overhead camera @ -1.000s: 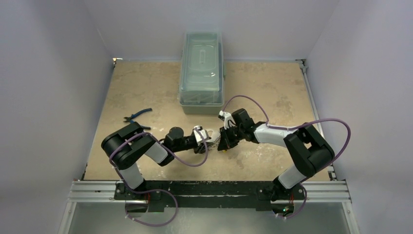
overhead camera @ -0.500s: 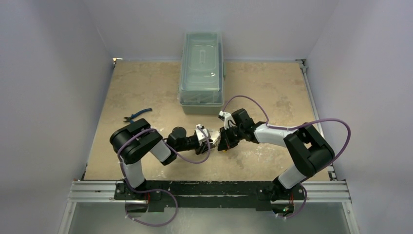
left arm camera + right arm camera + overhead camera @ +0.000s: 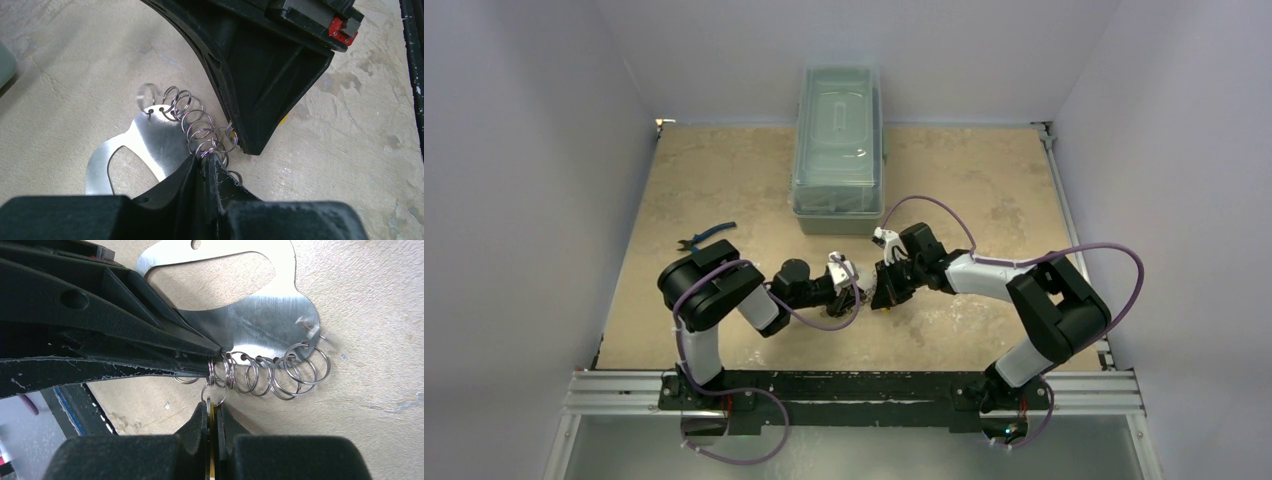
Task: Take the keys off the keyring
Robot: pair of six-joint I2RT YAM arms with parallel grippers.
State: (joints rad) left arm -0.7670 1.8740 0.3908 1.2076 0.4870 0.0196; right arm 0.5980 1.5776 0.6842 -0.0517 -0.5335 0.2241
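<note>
The keyring (image 3: 150,142) is a flat silvery plate with an oval opening, lying on the table. A row of small split rings (image 3: 195,125) hangs along its edge. It also shows in the right wrist view (image 3: 260,310), with the rings (image 3: 270,372). My left gripper (image 3: 205,159) is shut on the end rings. My right gripper (image 3: 212,407) is shut on the thin yellow-headed key (image 3: 212,440), which hangs from one small ring. In the top view the left gripper (image 3: 852,285) and right gripper (image 3: 882,290) meet tip to tip. The other silvery keys are hidden.
A translucent lidded box (image 3: 838,150) stands at the back middle of the table. Blue-handled pliers (image 3: 706,236) lie at the left. Grey walls close in both sides and the back. The right gripper's black body (image 3: 260,75) fills the top of the left wrist view.
My left arm has shifted right and its elbow has swung forward, bringing the left gripper a little lower. The right arm has not moved.
</note>
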